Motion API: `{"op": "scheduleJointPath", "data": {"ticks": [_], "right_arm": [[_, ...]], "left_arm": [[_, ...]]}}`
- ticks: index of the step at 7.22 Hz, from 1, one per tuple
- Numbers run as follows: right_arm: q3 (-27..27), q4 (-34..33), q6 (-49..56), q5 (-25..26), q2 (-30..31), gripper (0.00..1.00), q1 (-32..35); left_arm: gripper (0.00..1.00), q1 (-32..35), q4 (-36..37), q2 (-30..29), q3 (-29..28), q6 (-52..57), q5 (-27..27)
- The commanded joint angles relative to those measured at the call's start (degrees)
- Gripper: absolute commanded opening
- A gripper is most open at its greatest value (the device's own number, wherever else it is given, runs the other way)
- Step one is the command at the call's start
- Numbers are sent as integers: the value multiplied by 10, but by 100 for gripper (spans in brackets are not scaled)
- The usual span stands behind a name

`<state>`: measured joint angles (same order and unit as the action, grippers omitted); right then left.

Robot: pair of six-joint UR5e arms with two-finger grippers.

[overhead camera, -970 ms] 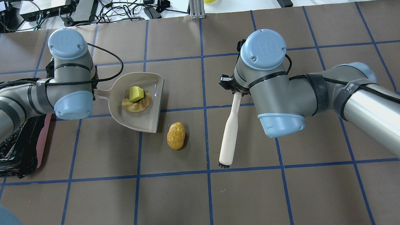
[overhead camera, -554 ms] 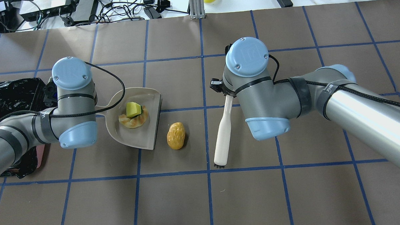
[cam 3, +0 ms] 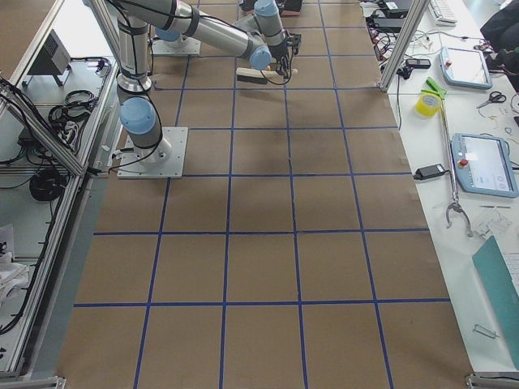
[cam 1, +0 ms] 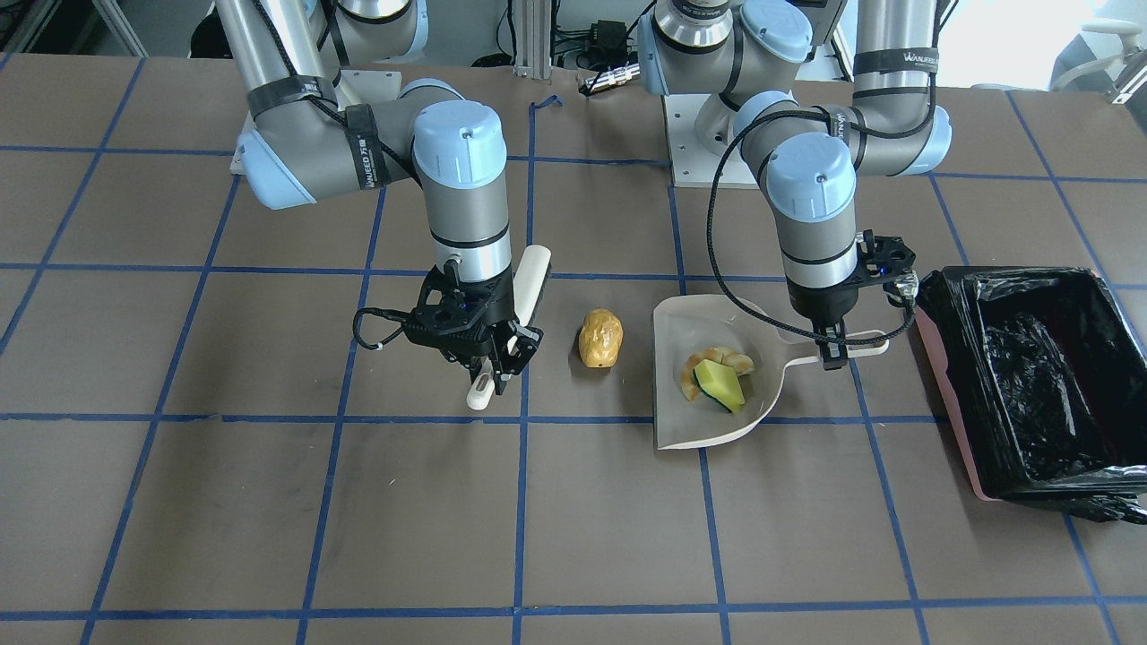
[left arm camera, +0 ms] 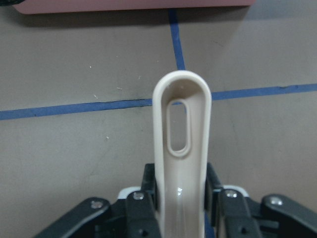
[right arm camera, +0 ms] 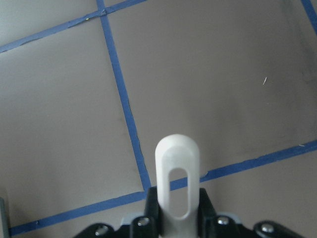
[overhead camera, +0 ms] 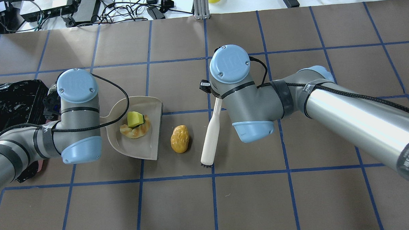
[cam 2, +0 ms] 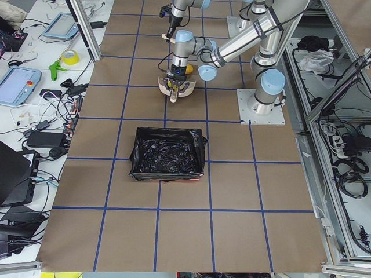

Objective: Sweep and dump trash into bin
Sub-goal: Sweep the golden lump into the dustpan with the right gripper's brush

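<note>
Here, the left gripper [left arm camera: 181, 191] pinches the dustpan [overhead camera: 147, 144] by its handle, and the right gripper [right arm camera: 177, 210] is clamped on the brush [overhead camera: 210, 138] handle. In the dustpan lies the croissant [overhead camera: 135, 131], with the yellow-green wedge [overhead camera: 135, 118] on top of it. The potato lump [overhead camera: 179, 139] sits just off the dustpan's open lip, between it and the brush. The bin [cam 1: 939, 376] stands beyond the dustpan's handle end.

Left of centre, the right gripper [cam 1: 491, 363] clasps a cream-handled brush [cam 1: 534, 269] that slants toward the top of the frame. Just right of it, a glossy golden-brown potato-like lump [cam 1: 600, 339] lies on the brown table [cam 1: 269, 502], near the open lip of a beige plastic dustpan [cam 1: 685, 430]. Inside the pan, a yellow-green wedge [cam 1: 720, 383] rests on a tan curled croissant shape [cam 1: 737, 361]. The left gripper [cam 1: 832, 354] clamps the pan's handle. A pink rectangular bin [cam 1: 963, 421] lined with black plastic stands at the right edge.
</note>
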<state>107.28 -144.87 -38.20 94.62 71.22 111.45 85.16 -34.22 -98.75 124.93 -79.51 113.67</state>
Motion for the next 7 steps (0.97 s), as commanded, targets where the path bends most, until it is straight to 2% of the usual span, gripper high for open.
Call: {"op": "scheduleJointPath", "data": {"ticks": [1,3,7], "right_arm": [[-11,-1,-31,4,-15,0,14],[-24,-8,-31,5,-48,0,15],[-88,-8,-41,6,-106,0,33]], "left_arm": [[0,13,-1,-13,1,-34,1],[0,15,-1,-14,1,-35,1],[0,15,-1,-24,0,-45,1]]}}
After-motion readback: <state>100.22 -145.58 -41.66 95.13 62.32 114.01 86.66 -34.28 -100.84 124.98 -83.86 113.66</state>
